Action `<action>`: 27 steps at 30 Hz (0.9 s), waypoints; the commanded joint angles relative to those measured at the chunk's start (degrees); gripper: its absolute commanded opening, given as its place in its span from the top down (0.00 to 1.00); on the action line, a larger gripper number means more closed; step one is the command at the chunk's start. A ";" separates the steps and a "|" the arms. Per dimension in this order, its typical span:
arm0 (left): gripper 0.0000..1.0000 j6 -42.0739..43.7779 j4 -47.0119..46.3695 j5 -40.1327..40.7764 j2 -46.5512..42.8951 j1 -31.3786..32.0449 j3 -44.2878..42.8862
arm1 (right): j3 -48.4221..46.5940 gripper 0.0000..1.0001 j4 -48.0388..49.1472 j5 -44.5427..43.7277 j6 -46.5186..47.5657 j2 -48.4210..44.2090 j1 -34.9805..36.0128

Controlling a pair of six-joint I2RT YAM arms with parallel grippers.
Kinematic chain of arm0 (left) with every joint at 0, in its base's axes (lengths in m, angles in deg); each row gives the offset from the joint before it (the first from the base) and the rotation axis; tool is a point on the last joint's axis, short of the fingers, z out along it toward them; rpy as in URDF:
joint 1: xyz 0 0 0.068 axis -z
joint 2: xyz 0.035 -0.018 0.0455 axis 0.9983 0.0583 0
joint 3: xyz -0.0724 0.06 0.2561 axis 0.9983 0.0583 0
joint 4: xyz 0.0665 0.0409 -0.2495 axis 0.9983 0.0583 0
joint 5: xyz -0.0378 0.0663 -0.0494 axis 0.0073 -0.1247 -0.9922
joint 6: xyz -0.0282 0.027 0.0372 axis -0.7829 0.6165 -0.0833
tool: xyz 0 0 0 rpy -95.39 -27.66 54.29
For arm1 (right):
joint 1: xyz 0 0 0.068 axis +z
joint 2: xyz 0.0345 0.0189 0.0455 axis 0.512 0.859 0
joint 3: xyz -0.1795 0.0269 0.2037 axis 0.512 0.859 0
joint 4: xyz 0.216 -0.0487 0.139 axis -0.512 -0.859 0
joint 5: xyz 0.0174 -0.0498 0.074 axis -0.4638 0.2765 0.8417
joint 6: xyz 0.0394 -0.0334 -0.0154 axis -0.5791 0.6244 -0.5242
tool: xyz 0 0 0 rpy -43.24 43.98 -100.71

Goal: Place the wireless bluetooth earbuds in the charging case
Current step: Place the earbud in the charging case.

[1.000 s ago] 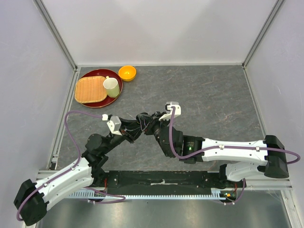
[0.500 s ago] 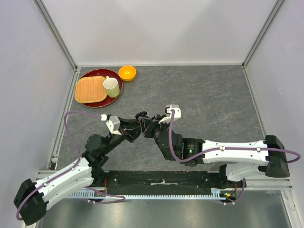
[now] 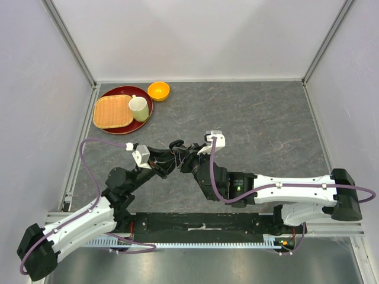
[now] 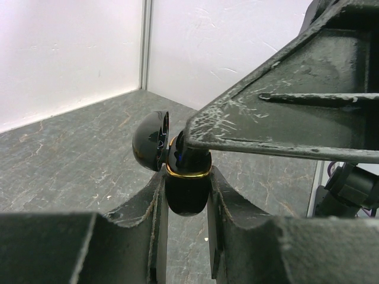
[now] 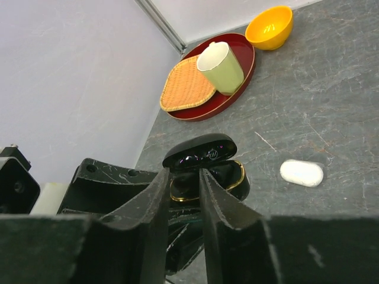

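My left gripper is shut on the base of a black charging case with a gold rim and holds it above the table, lid swung open. My right gripper is nearly shut, its tips right at the case's opening. A small black earbud sits at the rim under its fingertip. In the top view both grippers meet mid-table, left and right. A closed white pebble-shaped case lies on the table beyond. The other earbuds are out of view.
At the back left stands a red tray holding a woven mat and a pale green cup. An orange bowl sits next to it. White walls enclose the grey table on three sides.
The right gripper has shifted slightly at the open case. The left gripper has kept the case nearly still.
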 commanded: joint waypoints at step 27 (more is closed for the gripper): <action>0.98 3.57 2.75 0.41 0.14 -0.28 -8.65 | -4.50 0.02 -1.68 6.39 10.91 -11.19 0.71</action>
